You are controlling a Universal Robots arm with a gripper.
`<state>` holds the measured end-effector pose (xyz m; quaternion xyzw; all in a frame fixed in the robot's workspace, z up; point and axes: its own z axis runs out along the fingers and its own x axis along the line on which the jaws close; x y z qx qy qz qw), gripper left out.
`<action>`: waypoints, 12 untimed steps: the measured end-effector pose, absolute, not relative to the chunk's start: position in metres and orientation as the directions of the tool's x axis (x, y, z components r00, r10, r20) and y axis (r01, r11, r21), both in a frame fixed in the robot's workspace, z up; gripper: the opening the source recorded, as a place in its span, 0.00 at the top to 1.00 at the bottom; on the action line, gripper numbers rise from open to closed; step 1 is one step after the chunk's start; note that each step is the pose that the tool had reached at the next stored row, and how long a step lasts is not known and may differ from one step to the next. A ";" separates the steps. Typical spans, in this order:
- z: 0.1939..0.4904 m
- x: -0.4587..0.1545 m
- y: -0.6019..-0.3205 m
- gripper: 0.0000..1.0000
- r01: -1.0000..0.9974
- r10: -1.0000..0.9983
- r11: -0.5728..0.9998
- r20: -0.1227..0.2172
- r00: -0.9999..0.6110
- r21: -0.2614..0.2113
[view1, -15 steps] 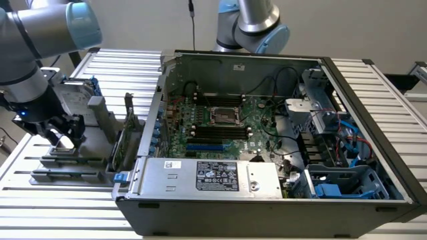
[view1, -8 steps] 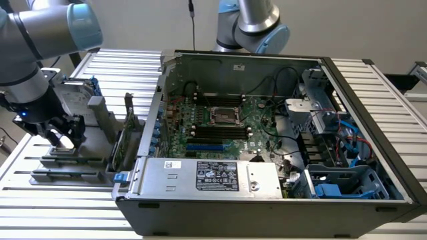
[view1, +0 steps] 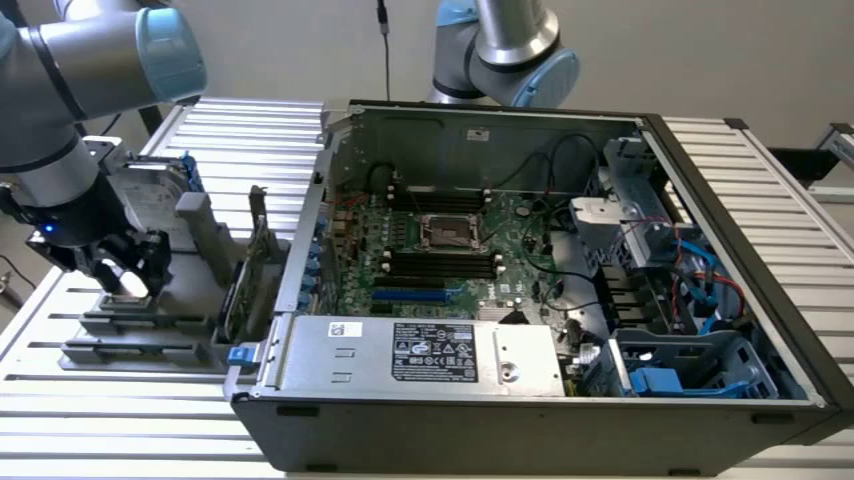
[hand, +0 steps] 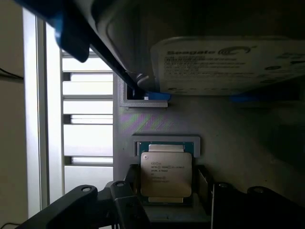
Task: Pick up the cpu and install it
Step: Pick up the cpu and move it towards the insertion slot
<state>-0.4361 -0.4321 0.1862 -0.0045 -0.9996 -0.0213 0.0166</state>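
The cpu (hand: 166,174), a small flat square chip with a dull silver metal top, lies in a shallow seat of a grey plastic holder block (view1: 147,325) on the white slatted table (view1: 134,420), at the exterior view's left and well apart from the computer. The black two-finger gripper (view1: 127,272) hangs directly over it. Its jaws stand wide and hold nothing; in the wrist view the dark fingers (hand: 125,202) stand on both sides of the chip and, as far as I can see, do not touch it.

The step in hand seems to be the pick. To do it well, I think the jaws must be centred on the chip and meet its two opposite edges squarely, so that it comes out of the seat level, without tilting or scraping.

Just beyond the seat, on the far side, stands a large silver hard drive (hand: 224,64) in a blue frame, close to the gripper body. A green card (view1: 254,270) stands upright between the holder and the open grey computer case (view1: 747,200). Inside the case, the black-framed square socket (view1: 450,232) sits in the middle of the motherboard, with cables near it on the exterior view's right. A second grey robot arm (view1: 514,50) rises behind the case.
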 end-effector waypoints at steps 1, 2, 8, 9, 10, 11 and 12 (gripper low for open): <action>0.186 -0.436 -0.432 0.40 0.010 0.008 0.999 0.033 -0.999 0.042; 0.186 -0.436 -0.432 0.43 0.010 0.008 0.999 0.034 -0.999 0.042; 0.186 -0.436 -0.432 0.46 0.010 0.008 0.999 0.034 -0.999 0.042; 0.186 -0.436 -0.432 0.46 0.010 0.008 0.999 0.034 -0.999 0.042; 0.186 -0.436 -0.432 0.46 0.010 0.008 0.999 0.034 -0.999 0.042; 0.187 -0.436 -0.432 0.46 0.010 0.008 0.999 0.035 -0.999 0.043; 0.187 -0.436 -0.432 0.46 0.010 0.008 0.999 0.035 -0.999 0.043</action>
